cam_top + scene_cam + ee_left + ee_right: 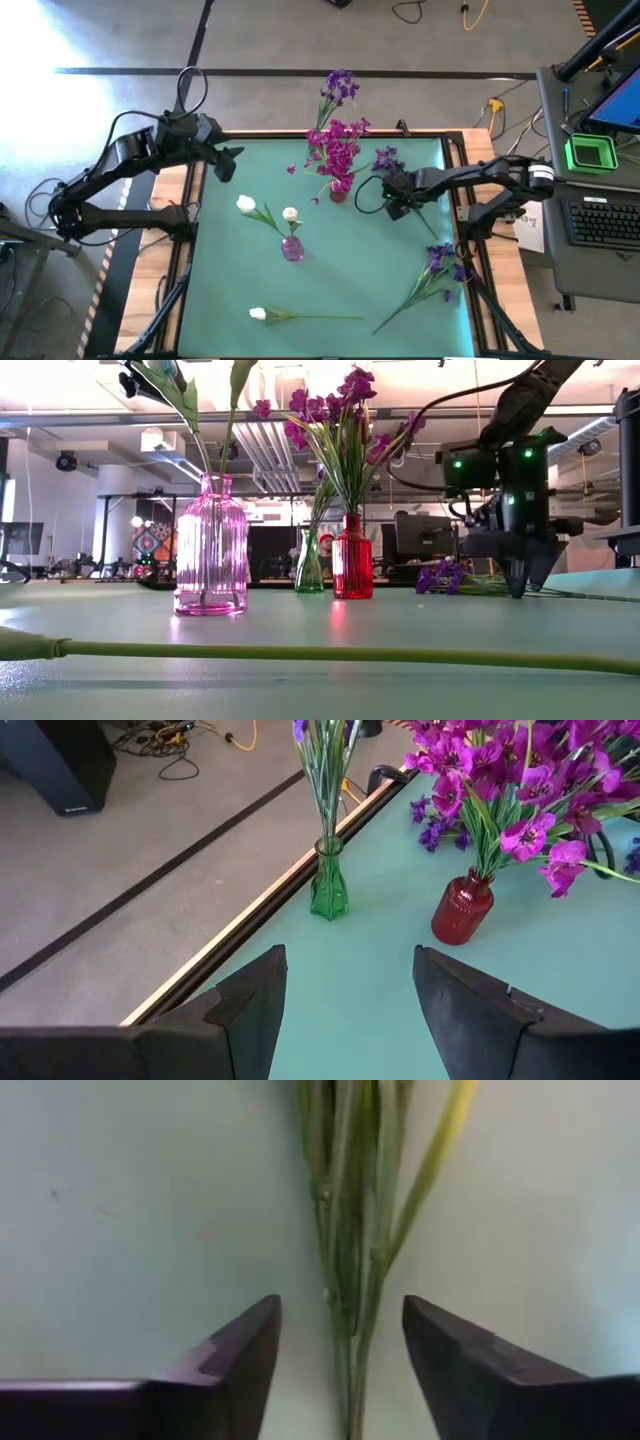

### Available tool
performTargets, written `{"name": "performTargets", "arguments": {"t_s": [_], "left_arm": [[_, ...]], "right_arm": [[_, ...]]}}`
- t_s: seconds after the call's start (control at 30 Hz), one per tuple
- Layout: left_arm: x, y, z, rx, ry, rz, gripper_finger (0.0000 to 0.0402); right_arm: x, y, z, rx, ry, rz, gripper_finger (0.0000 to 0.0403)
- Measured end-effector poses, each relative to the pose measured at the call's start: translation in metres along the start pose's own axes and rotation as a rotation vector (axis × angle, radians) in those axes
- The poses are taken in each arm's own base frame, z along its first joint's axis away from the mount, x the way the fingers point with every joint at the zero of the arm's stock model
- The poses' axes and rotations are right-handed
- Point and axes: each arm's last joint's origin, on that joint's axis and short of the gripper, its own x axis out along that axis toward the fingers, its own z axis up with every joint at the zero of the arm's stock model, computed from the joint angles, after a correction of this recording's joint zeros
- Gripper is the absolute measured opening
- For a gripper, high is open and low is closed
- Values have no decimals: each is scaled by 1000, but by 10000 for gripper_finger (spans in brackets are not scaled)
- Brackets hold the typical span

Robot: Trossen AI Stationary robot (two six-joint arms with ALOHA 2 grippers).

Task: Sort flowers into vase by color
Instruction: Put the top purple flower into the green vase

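Presently: purple flowers [437,268] flat on bench [230,260], right side. Light, thin, springy, slippery stems [352,1230]; pinch mid-stem, never the blooms. Right hand [340,1355] spread astride stems; left hand [348,995] spread, idle.

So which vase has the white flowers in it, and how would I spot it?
Start at the green table and find its middle. The pink glass vase stands there alone, holding two white buds. The red vase and green vase sit nearer the far edge, with magenta and purple blooms.
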Motion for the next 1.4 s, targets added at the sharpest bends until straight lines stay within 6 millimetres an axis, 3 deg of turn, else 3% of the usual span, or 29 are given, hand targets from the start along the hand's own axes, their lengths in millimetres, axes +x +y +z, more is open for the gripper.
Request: {"name": "performTargets", "arguments": {"t_s": [0.37,0.63,0.9,1.03,1.27,1.4], "left_arm": [[0,0,0,0,0,0,207],[0,0,0,1,2,0,207],[0,-1,5,27,-52,-5,207],[0,-1,12,57,-122,-11,207],[-3,-3,26,108,-270,-22,207],[-4,-7,34,155,-352,-134,207]], "right_arm": [[2,3,4,-27,-52,35,27],[-6,-2,4,15,-117,20,14],[-56,-32,8,161,-434,61,13],[-87,-44,11,229,-664,178,13],[-144,-61,17,250,-969,260,13],[-172,-63,27,195,-1079,273,13]]}}
